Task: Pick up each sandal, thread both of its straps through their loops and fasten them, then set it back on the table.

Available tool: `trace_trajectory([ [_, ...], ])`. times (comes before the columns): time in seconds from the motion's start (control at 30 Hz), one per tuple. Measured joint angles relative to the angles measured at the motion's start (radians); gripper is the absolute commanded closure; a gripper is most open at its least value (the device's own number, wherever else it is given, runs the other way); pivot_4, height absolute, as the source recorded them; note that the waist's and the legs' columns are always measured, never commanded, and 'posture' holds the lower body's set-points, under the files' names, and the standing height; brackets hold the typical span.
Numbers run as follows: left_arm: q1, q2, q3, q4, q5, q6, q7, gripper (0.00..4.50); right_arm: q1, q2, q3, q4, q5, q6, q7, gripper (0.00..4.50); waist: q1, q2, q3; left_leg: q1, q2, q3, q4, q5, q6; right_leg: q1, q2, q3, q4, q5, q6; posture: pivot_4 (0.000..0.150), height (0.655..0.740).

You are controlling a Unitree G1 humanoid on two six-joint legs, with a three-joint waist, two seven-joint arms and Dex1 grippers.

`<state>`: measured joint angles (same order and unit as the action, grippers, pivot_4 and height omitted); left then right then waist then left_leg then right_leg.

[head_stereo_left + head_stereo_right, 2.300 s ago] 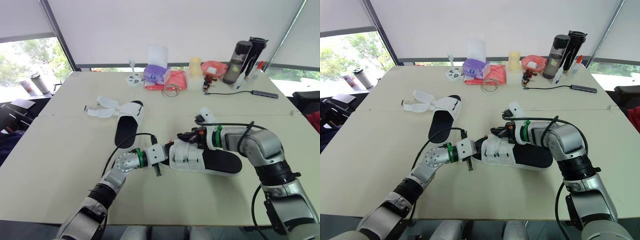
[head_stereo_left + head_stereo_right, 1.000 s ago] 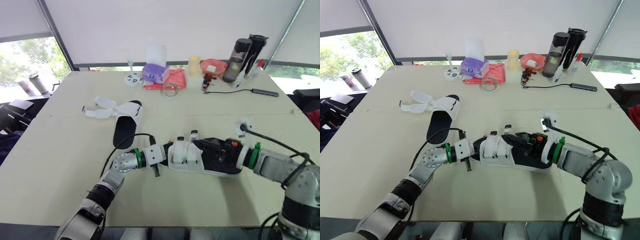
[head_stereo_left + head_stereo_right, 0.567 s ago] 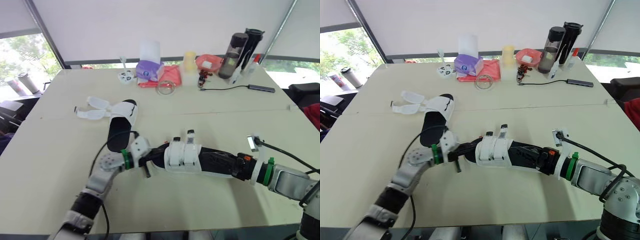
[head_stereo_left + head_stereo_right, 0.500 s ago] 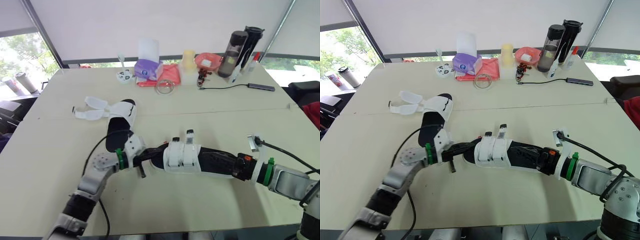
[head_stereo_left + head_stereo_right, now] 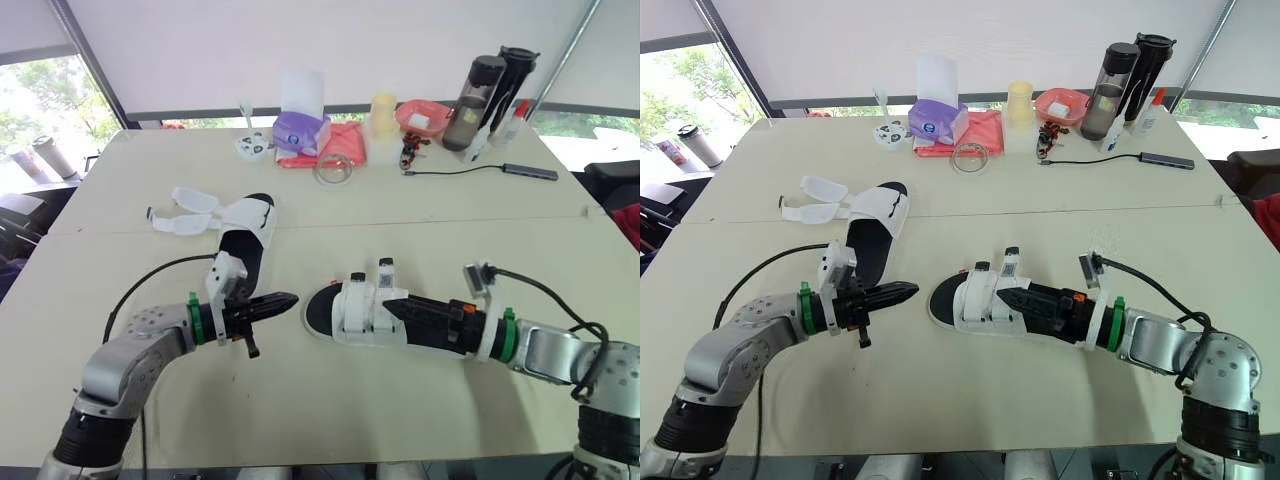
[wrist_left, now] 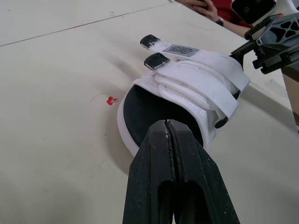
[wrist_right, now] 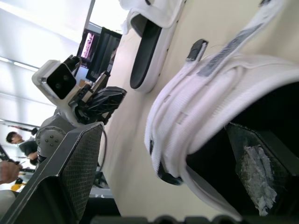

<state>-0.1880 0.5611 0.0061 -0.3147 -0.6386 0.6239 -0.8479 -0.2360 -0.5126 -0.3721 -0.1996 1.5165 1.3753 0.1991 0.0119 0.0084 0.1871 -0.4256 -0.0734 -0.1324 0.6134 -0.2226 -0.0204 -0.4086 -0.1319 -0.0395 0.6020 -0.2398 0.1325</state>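
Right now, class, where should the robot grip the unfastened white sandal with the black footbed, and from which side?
Likely the sandal's bare heel rim, from the near side with the left gripper; its open straps splay away at the far end.

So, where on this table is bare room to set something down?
Free: the near strip in front of the fastened sandal; the wide patch between the cable and the right tool; the left side beyond the open sandal. Crowded: the far edge, around the tissue box and bottles.
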Motion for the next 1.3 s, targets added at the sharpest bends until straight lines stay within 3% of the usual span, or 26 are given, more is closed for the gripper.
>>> trace_trajectory([
  [0.03, -0.001, -0.011, -0.001, -0.001, 0.004, -0.003, 0.011, 4.5, -0.017, 0.019, 0.021, 0.01, 0.0, -0.014, -0.018, 0.83, -0.002, 0.0, 0.0, 0.0, 0.0, 0.0, 0.0, 0.0, 0.0, 0.0, 0.0, 0.0, 0.0, 0.0, 0.0, 0.15, 0.74],
  [0.27, 0.012, -0.029, -0.022, -0.006, 0.029, -0.018, 0.04, 4.5, -0.031, 0.042, 0.096, 0.03, 0.021, -0.076, -0.115, 4.31, 0.0, 0.0, 0.0, 0.0, 0.0, 0.001, 0.0, 0.001, -0.002, -0.001, 0.0, 0.002, 0.001, 0.0, 0.0, 0.15, 0.74],
  [0.3, 0.013, -0.029, -0.022, -0.008, 0.029, -0.018, 0.041, 4.5, -0.031, 0.041, 0.1, 0.028, 0.031, -0.081, -0.122, 4.41, 0.0, 0.0, 0.0, 0.0, 0.0, 0.0, 0.0, 0.001, -0.002, -0.001, 0.0, 0.002, 0.001, 0.0, 0.0, 0.15, 0.74],
  [0.63, 0.005, -0.032, -0.025, -0.004, 0.043, -0.03, 0.041, 4.5, 0.001, 0.015, 0.124, 0.028, 0.17, -0.168, -0.2, 4.41, 0.0, 0.0, 0.0, 0.0, -0.001, 0.002, 0.001, 0.001, -0.002, -0.001, 0.0, 0.002, 0.002, 0.0, 0.0, 0.15, 0.74],
  [0.83, -0.011, -0.05, -0.031, 0.029, 0.071, -0.064, 0.042, 4.5, -0.001, 0.052, 0.004, -0.007, 0.314, -0.448, -0.39, 4.41, 0.001, 0.0, 0.0, 0.001, 0.0, 0.004, 0.003, 0.001, -0.002, -0.001, 0.0, 0.004, 0.007, 0.0, 0.0, 0.15, 0.74],
  [1.1, -0.036, -0.068, -0.038, 0.062, 0.092, -0.079, 0.032, 4.5, -0.003, 0.153, -0.098, -0.076, 0.309, -0.773, -0.653, 4.41, -0.002, 0.0, 0.0, 0.003, 0.0, 0.005, 0.003, 0.002, -0.003, -0.004, 0.0, 0.008, 0.012, 0.0, -0.001, 0.15, 0.74],
  [1.3, -0.077, -0.094, -0.069, 0.107, 0.127, -0.11, 0.022, 4.5, -0.114, 0.208, -0.141, -0.022, 0.157, -0.986, -0.859, 4.41, -0.007, 0.001, 0.0, 0.006, -0.001, 0.013, 0.002, 0.003, -0.004, -0.004, 0.001, 0.013, 0.014, 0.0, -0.001, 0.15, 0.74],
])
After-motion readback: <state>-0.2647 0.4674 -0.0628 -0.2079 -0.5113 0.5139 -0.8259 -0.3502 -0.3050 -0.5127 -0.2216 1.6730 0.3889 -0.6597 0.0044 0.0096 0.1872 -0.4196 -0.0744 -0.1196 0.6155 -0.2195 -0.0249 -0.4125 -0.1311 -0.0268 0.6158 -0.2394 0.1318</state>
